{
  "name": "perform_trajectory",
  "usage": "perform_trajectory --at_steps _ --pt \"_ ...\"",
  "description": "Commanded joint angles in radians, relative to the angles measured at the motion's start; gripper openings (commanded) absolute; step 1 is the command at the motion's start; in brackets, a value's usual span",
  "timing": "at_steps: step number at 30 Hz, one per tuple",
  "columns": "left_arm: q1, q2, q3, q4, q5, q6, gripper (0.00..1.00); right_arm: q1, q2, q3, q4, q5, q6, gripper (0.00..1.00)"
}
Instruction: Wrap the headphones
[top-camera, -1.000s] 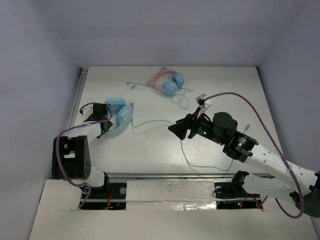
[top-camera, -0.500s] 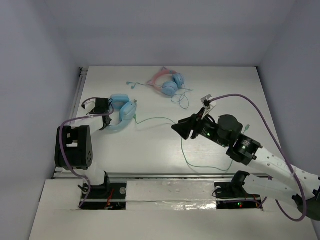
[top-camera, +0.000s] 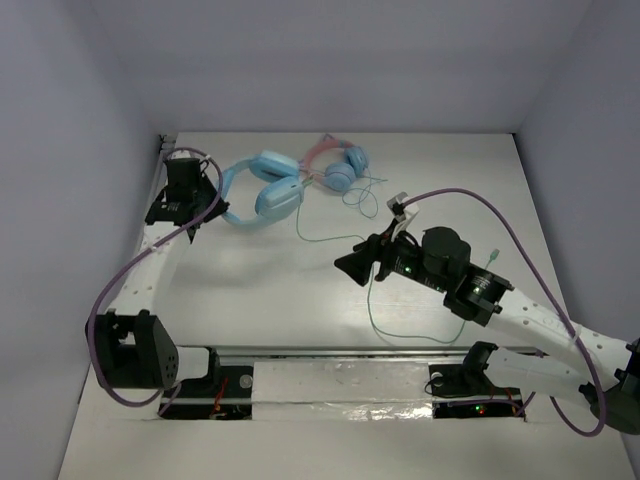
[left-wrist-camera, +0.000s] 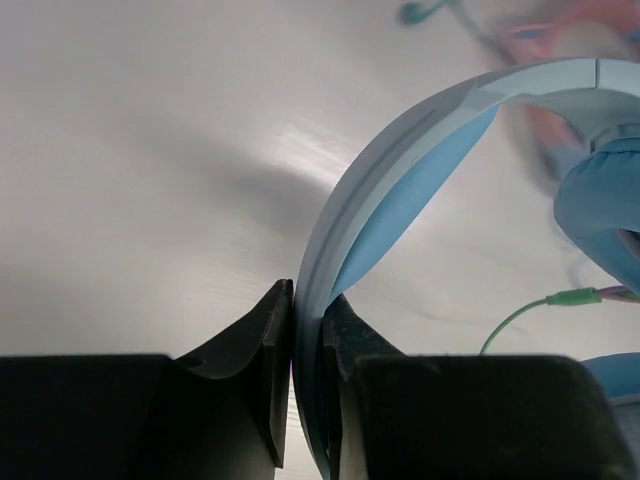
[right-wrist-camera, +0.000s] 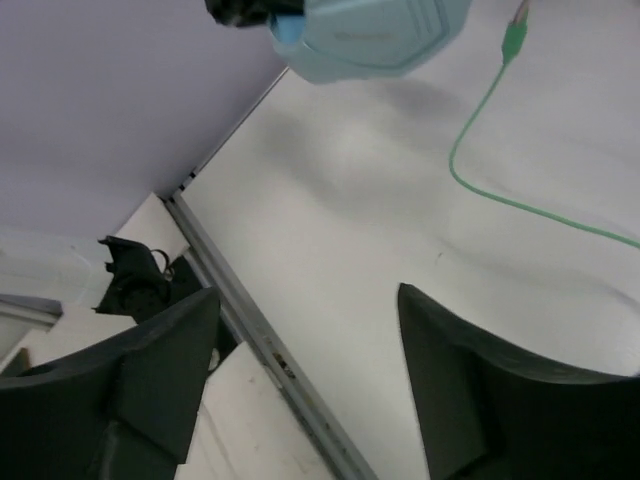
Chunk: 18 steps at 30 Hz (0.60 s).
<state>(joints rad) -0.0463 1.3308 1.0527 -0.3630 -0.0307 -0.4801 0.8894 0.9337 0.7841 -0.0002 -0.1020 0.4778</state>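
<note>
The light-blue headphones (top-camera: 268, 187) hang at the back left, lifted off the table. My left gripper (top-camera: 212, 203) is shut on their wide headband (left-wrist-camera: 400, 180), with the cups to its right. Their thin green cable (top-camera: 372, 300) trails from the cups across the table's middle and loops toward the front. My right gripper (top-camera: 350, 264) is open and empty above the table's middle, just left of the cable. In the right wrist view one blue cup (right-wrist-camera: 370, 35) hangs at the top and the cable (right-wrist-camera: 480, 185) runs right of it.
A smaller pair with a pink headband and blue cups (top-camera: 338, 168) lies at the back centre, close behind the lifted headphones, its thin cable curled beside it. A metal rail (top-camera: 330, 350) runs along the table's near edge. Walls close the left, back and right.
My left gripper has carried the headphones up and toward the back, from the left middle to the back left. The cable has been pulled along. My right gripper shifted slightly left.
</note>
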Motion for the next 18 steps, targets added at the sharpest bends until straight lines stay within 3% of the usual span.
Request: perform_trajectory --at_steps 1,3,10,15,18 --pt "0.0 -0.088 0.131 -0.014 0.234 -0.008 0.0 0.002 -0.007 0.01 0.014 0.03 -0.041 0.81" --pt "0.0 -0.087 0.164 -0.022 0.285 -0.011 0.0 0.002 -0.004 0.014 0.011 0.06 -0.056 0.86" --pt "0.0 -0.123 0.266 -0.004 0.48 -0.029 0.0 -0.03 -0.026 0.01 0.035 0.146 -0.113 0.89" --pt "0.0 -0.139 0.338 -0.028 0.56 -0.006 0.0 -0.072 0.046 0.004 0.081 0.102 -0.108 0.86" --pt "0.0 -0.151 0.371 -0.048 0.571 0.02 0.0 -0.072 0.056 -0.012 0.129 -0.007 -0.123 0.82"
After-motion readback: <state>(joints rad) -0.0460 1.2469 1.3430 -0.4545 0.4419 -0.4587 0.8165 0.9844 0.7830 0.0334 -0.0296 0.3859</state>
